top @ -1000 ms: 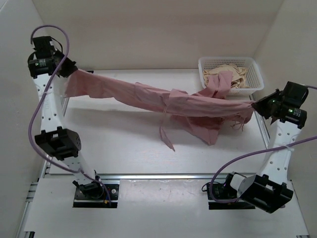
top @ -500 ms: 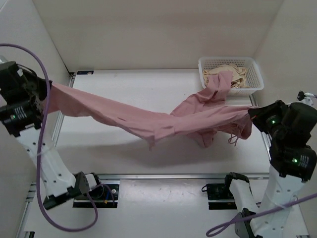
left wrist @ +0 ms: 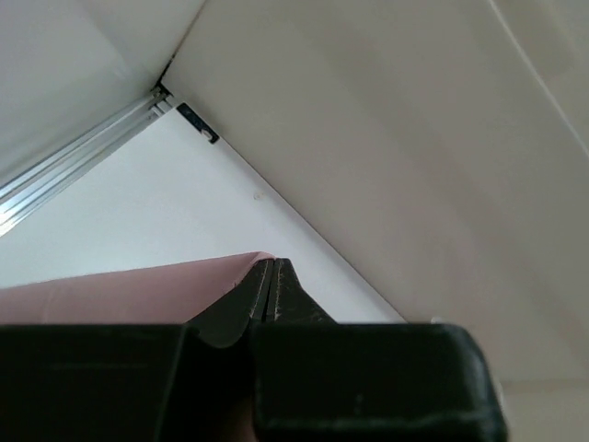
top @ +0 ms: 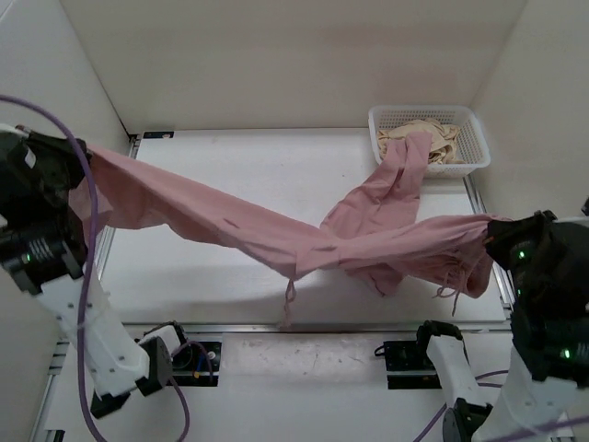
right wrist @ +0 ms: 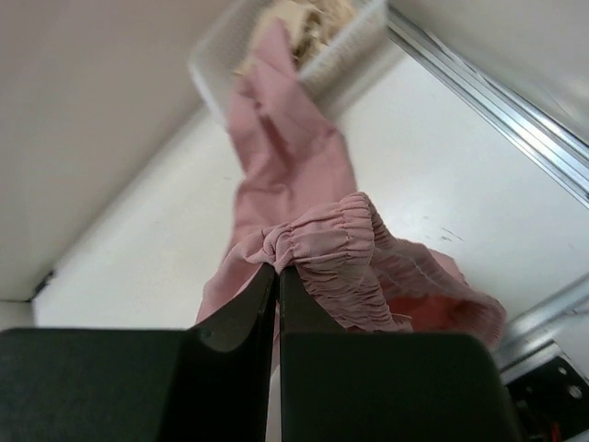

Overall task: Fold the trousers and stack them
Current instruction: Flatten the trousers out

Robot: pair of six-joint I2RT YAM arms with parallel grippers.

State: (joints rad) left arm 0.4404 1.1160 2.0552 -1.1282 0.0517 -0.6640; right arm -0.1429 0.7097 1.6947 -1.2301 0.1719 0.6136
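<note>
Pink trousers point(top: 267, 235) hang stretched in the air between my two grippers, sagging in the middle, with a drawstring dangling near the table's front edge. One leg still trails up into the white basket point(top: 476, 138). My left gripper point(top: 85, 152) is shut on a hem edge at the far left; in the left wrist view point(left wrist: 269, 265) the pink cloth point(left wrist: 120, 293) is pinched between the jaws. My right gripper point(top: 492, 227) is shut on the gathered elastic waistband point(right wrist: 340, 244) at the right; it shows in the right wrist view point(right wrist: 278, 269).
The basket at the back right also holds beige cloth point(top: 442, 138). Metal rails run along the table's left point(top: 129, 152), right point(top: 483, 221) and front point(top: 304, 327) edges. White walls enclose the space on three sides.
Both arms have risen and moved toward the camera, lifting the trousers off the table. The cloth hangs higher and wider, with the drawstring swinging down at the front.
</note>
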